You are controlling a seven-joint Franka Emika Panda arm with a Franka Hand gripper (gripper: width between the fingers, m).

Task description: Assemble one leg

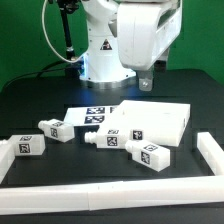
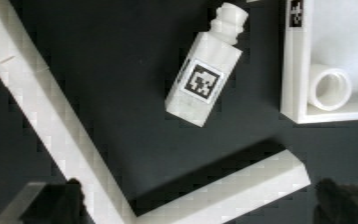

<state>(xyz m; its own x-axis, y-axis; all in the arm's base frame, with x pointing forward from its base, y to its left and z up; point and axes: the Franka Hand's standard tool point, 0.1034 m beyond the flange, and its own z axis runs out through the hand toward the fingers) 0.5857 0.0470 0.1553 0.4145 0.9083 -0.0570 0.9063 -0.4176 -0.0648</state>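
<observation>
Several white legs with black-and-white tags lie on the black table in the exterior view: one [image 1: 27, 146] at the left, one [image 1: 57, 129] beside it, one [image 1: 105, 141] and one [image 1: 148, 153] in front of the large white tabletop [image 1: 155, 118]. My gripper [image 1: 146, 82] hangs high above the table in front of the tabletop. In the wrist view one leg [image 2: 204, 72] lies flat beside the tabletop's edge [image 2: 304, 60], which has a round corner hole [image 2: 330, 90]. My gripper [image 2: 197, 205] is open and empty; its dark fingertips [image 2: 51, 205] show at both sides, well apart from the leg.
A white rail [image 1: 110, 185] borders the table's front and turns up the exterior view's right [image 1: 210, 152]. Its corner [image 2: 60, 120] shows in the wrist view between my fingers. The marker board [image 1: 88, 114] lies behind the legs, next to the tabletop.
</observation>
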